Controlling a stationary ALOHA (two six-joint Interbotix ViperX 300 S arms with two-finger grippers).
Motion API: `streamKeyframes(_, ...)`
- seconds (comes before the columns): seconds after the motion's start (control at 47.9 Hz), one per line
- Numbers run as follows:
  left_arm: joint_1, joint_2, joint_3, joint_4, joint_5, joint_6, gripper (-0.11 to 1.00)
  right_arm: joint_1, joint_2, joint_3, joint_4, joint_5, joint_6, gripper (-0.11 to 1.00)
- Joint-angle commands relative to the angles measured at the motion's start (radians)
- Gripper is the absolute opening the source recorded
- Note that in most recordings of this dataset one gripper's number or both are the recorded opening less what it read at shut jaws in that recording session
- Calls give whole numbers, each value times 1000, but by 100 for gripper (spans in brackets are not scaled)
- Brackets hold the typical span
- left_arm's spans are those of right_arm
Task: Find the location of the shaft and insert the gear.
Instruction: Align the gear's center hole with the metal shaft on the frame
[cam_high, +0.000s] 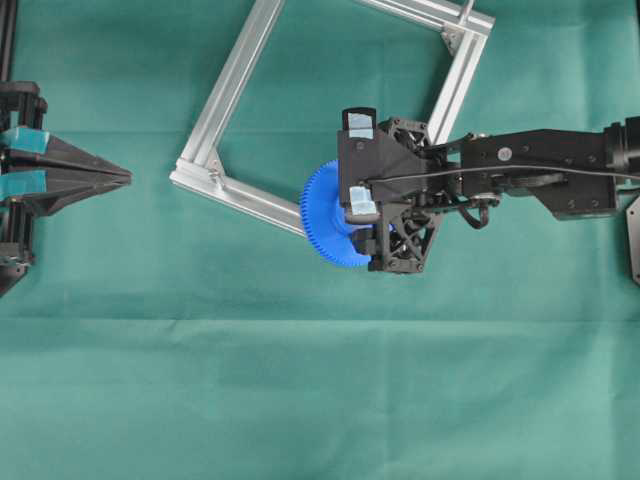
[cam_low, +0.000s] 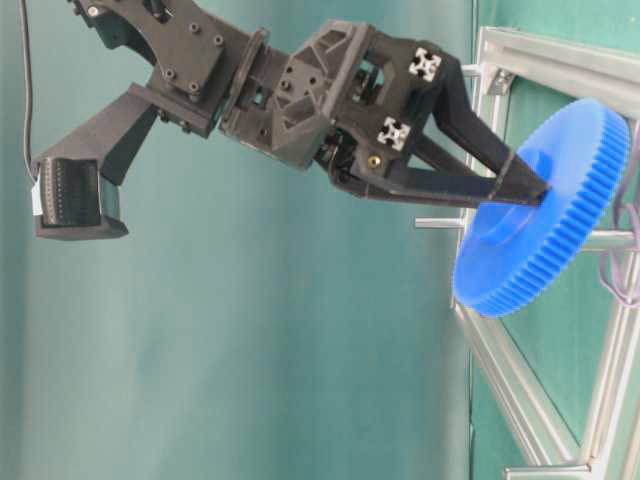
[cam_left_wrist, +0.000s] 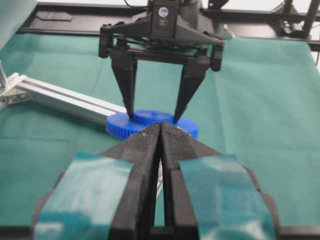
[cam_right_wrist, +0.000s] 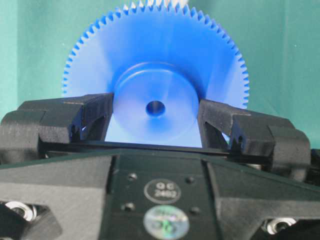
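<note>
green cloth (cam_high: 300, 400), right gripper (cam_right_wrist: 155, 117) clamping blue toothed gear (cam_right_wrist: 155, 65) by its hub, left gripper (cam_left_wrist: 160, 145) closed

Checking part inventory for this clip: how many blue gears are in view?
1. The gear sits over the aluminium frame's lower bar, its hub between the right gripper's jaws. Another could hide under that gripper.
</note>
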Motion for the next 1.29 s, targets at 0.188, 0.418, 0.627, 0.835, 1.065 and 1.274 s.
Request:
streamKeyframes(0.188,3,6,-28,-2,-3,2,1,-3,-26,-26,-2,-48,-5,69)
streamKeyframes(0.418,3,8,-28,-2,-3,2,1,-2,-14,-43,-2,-74,-6,69)
streamKeyframes(0.627,3,8,-28,-2,-3,2,1,11,6,-52,-2,-78,-8,69)
streamKeyframes(0.835,3,8,-28,-2,-3,2,1,29,14,-51,0,-77,0,69)
streamKeyframes(1.065,3,8,-28,-2,-3,0,1,55,12,-40,5,-72,2,69)
streamKeyframes(1.274,3,8,-28,-2,-3,-2,1,55,9,-32,0,-72,2,69)
